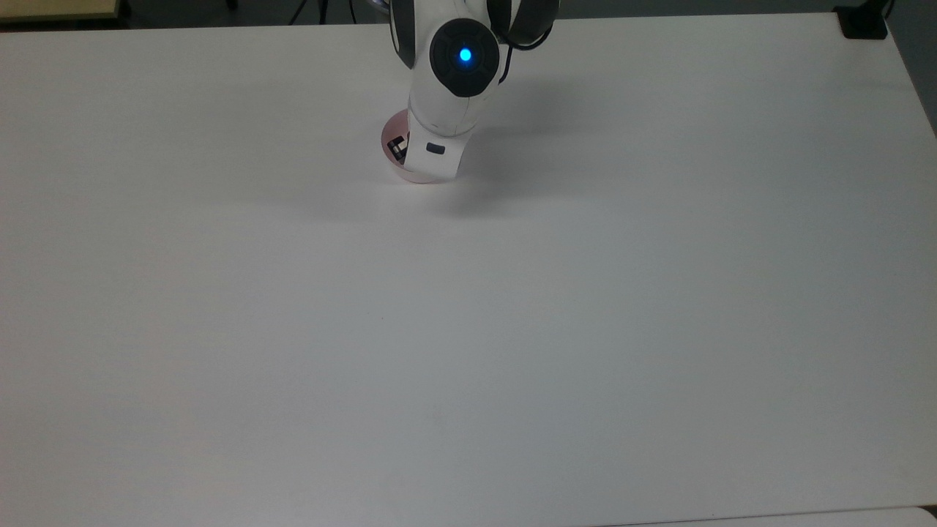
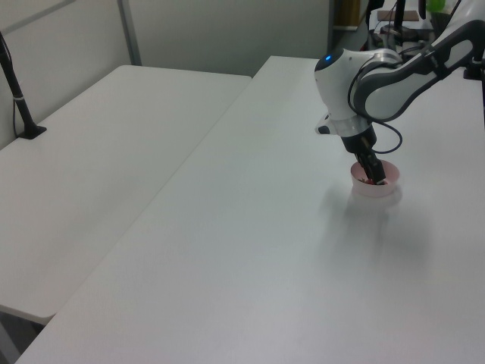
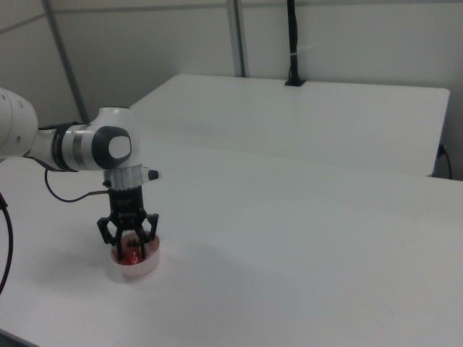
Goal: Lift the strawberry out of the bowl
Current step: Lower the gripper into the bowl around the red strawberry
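Observation:
A small pale pink bowl (image 3: 137, 271) stands on the white table (image 1: 512, 329), toward the far side in the top view. Inside it lies a red strawberry (image 3: 132, 254) with a bit of green showing. My gripper (image 3: 130, 242) points down at a slant into the bowl and is open, with a black finger (image 3: 105, 233) on each side of the strawberry. In the top view the arm's white hand (image 1: 433, 146) hides most of the bowl (image 1: 419, 178) and the strawberry. The left view shows my gripper (image 2: 377, 179) dipped into the bowl (image 2: 375, 188).
A second white table (image 2: 114, 152) stands alongside, separated by a narrow gap, and a black post (image 2: 19, 91) is clamped at its far edge. A dark block (image 1: 864, 25) rests at the far right corner in the top view.

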Robot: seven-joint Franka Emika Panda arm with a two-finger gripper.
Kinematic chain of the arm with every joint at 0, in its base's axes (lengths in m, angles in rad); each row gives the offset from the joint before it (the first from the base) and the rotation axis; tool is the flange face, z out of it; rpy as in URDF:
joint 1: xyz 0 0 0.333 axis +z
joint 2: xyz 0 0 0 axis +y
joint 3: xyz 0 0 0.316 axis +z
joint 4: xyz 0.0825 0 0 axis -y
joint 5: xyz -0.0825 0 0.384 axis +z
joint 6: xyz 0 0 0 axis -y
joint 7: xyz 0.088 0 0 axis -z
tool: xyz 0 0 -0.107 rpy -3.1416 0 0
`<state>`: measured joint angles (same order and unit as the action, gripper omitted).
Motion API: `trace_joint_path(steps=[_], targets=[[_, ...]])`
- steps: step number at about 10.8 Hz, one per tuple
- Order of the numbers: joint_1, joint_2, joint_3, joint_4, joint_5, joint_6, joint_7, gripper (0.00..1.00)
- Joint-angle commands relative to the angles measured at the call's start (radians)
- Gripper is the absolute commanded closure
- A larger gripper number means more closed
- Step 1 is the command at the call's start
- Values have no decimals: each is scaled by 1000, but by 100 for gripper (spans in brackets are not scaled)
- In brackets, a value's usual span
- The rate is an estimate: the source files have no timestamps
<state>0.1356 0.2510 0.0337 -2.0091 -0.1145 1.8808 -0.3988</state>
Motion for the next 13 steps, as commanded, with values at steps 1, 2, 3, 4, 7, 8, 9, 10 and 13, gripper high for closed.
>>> trace_joint_path(steps=[1,2,3,4,7,8,9,10,13], targets=[[7,1,2,-16,-25,34,35,47],[7,5,2,-16,-25,35,49,48],[4,7,11,-16,-25,38,57,48],[-1,-1,11,-11,-25,31,57,48],[-8,-24,11,-5,-24,17,57,48],[-8,-32,12,-2,-24,11,57,50],[-10,-32,12,0,-24,11,57,54],[-10,-27,12,-2,-24,12,57,54],[-5,-19,11,-7,-25,20,55,44]])
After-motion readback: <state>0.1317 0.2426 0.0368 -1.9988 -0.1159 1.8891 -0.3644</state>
